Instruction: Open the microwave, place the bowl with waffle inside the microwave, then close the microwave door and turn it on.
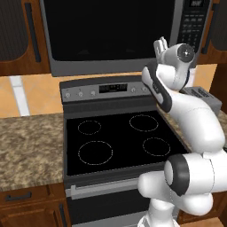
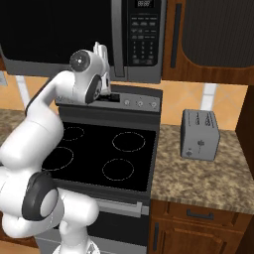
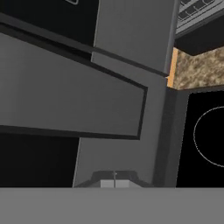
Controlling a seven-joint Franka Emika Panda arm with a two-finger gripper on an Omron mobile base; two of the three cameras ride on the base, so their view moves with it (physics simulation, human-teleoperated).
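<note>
The microwave door [image 1: 113,31] is shut, a stiff hinged panel directly ahead of the gripper [image 1: 162,45]; I judge it best pulled by the upright bar handle [image 2: 118,39] just beside the fingers, left of the keypad [image 2: 145,37]. The gripper is fully closed, holding nothing. Below it the stove [image 1: 119,137] leaves open room; the toaster [image 2: 199,134] stands well apart.

Microwave [image 1: 115,35] top cut off; toaster [image 1: 201,95] in full view.
</note>
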